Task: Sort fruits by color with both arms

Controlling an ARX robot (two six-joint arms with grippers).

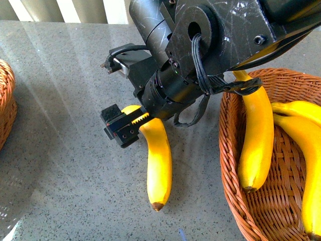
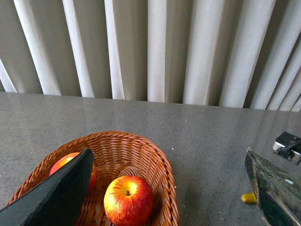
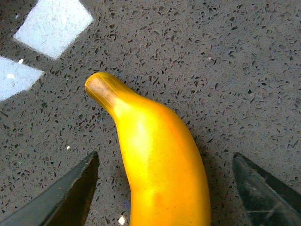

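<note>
A loose yellow banana (image 1: 159,160) lies on the grey table (image 1: 65,165), its stem end between the fingers of my right gripper (image 1: 131,123). In the right wrist view that banana (image 3: 160,160) sits midway in the open right gripper (image 3: 164,193), with a gap on both sides and neither finger touching it. My left gripper (image 2: 164,197) hangs open above a wicker basket (image 2: 155,160) holding two red apples: one (image 2: 128,200) in full view, the other (image 2: 66,162) partly behind a finger (image 2: 56,193). The left gripper is out of the front view.
A wicker basket (image 1: 230,165) at the right holds three bananas (image 1: 257,135). The rim of the apple basket (image 1: 5,100) shows at the far left edge. White curtains (image 2: 164,47) hang behind the table. The right arm's body (image 1: 210,40) fills the upper middle of the front view.
</note>
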